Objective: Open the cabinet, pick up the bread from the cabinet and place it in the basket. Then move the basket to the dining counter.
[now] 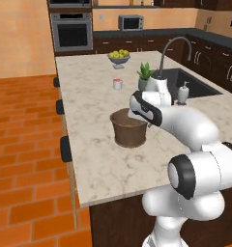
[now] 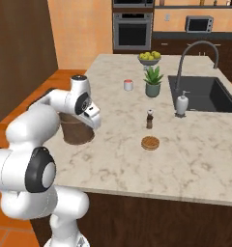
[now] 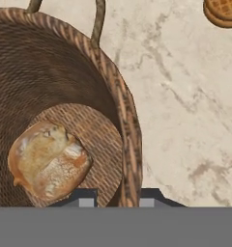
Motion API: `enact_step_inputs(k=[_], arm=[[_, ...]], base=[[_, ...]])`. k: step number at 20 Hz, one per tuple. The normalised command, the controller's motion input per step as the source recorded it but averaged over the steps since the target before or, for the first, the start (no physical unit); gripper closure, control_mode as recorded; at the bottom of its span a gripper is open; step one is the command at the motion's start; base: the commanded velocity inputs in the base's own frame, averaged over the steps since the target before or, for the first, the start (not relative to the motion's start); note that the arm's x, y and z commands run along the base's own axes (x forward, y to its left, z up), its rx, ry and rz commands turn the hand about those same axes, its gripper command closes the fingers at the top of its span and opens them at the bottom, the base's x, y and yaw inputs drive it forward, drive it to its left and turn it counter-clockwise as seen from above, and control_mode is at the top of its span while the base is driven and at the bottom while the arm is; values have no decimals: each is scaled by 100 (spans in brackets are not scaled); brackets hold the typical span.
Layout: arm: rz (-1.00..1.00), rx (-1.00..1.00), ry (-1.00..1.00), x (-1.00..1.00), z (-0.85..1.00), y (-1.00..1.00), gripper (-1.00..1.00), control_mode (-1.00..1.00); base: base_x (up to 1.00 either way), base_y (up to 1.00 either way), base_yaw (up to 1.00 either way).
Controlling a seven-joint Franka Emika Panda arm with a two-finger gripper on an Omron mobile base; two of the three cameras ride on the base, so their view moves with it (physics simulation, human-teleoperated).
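Tool: closed on the rim of the basket, one fingertip inside the wall and one outside.
Basket: stood on the tabletop, near its edge in the base views.
Bread: lay on the basket floor.
Nearby: a waffle and a pepper mill further along the marbled top.
Risk: a one-sided rim grip could tilt the basket when released or shifted, rolling the bread; dragging might push it off the near edge.
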Motion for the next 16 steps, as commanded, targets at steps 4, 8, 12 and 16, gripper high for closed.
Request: enact_step_inputs(k=[4, 8, 12, 16], arm=[[10, 0, -2, 100, -32, -4, 100, -100], [9, 0, 0, 75, -45, -11, 100, -100], [7, 0, 0, 22, -68, -7, 100, -100], [1, 3, -1, 11, -69, 0, 100, -100]], base=[[0, 0, 0], [0, 0, 0], [0, 0, 0], [0, 0, 0]])
